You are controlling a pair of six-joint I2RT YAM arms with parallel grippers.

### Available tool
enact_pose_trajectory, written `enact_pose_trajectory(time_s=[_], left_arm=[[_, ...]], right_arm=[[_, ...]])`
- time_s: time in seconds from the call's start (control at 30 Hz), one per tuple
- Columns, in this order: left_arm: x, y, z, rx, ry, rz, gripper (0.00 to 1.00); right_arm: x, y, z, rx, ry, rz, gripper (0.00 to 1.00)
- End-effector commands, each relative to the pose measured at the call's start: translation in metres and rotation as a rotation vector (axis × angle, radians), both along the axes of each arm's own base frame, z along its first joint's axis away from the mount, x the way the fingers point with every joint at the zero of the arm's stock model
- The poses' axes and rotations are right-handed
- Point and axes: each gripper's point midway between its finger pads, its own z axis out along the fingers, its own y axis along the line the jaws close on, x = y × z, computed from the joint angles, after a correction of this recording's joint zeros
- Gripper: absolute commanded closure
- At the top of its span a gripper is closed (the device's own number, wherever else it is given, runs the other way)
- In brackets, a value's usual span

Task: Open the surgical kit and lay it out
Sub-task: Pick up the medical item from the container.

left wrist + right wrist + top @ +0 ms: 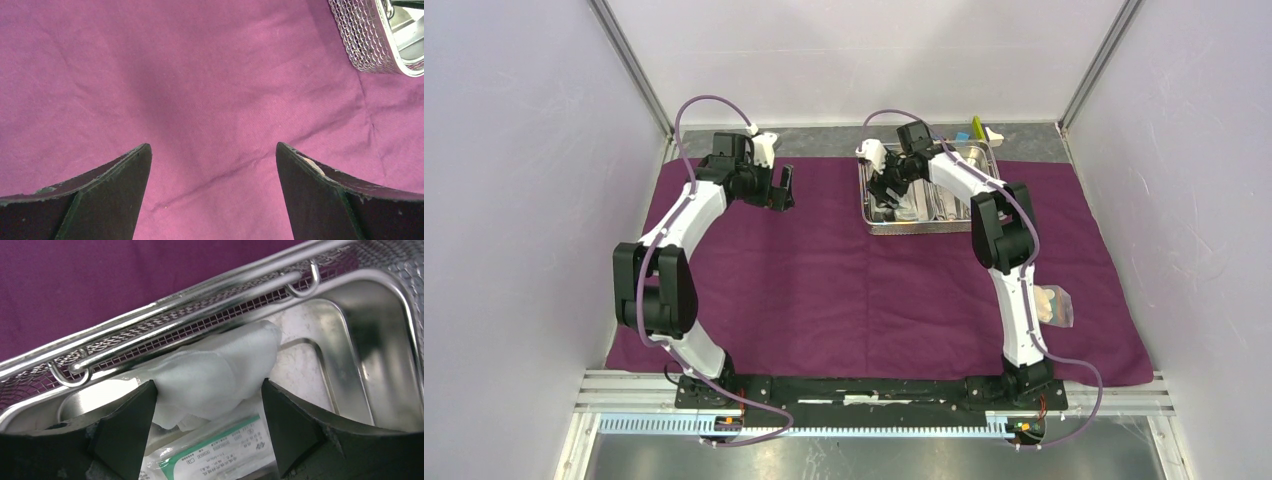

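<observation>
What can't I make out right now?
- Top view: tray contents, mostly covered by the right arm.
- Right wrist: printed packet, cut by the bottom edge; print too small.
- Right wrist: whatever lies under the gauze.
- Top view: pale packet beside that arm, too small to identify.

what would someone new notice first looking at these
The big plum-purple cloth spread wide beneath both arms grabs the eye first, with the shiny steel tray at its far edge, right of centre. The right tool is down inside that tray, open, its fingers either side of a crumpled white gauze pad beside a green-printed packet. The left tool hangs open over bare cloth.
</observation>
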Motion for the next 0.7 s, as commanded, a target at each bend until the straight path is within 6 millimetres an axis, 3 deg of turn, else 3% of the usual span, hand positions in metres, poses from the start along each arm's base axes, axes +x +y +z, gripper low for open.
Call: enact_pose_trajectory(time_s=[0.0, 0.17, 0.37, 0.67], left_arm=[[0.012, -0.003, 0.017, 0.000, -0.052, -0.007, 0.00], [0.011, -0.002, 0.017, 0.005, -0.051, -0.007, 0.00], [0.011, -0.002, 0.018, 0.007, -0.052, -0.006, 0.00], [0.010, -0.001, 0.017, 0.017, -0.047, -0.011, 0.00]], right_arm=[[-0.004, 0.005, -0.013, -0.030, 0.022, 0.066, 0.18], [-0.007, 0.005, -0.018, -0.035, 0.034, 0.081, 0.34], [-0.006, 0.003, -0.010, -0.039, 0.024, 0.082, 0.53], [-0.001, 0.015, 0.047, 0.074, -0.065, 0.060, 0.76]])
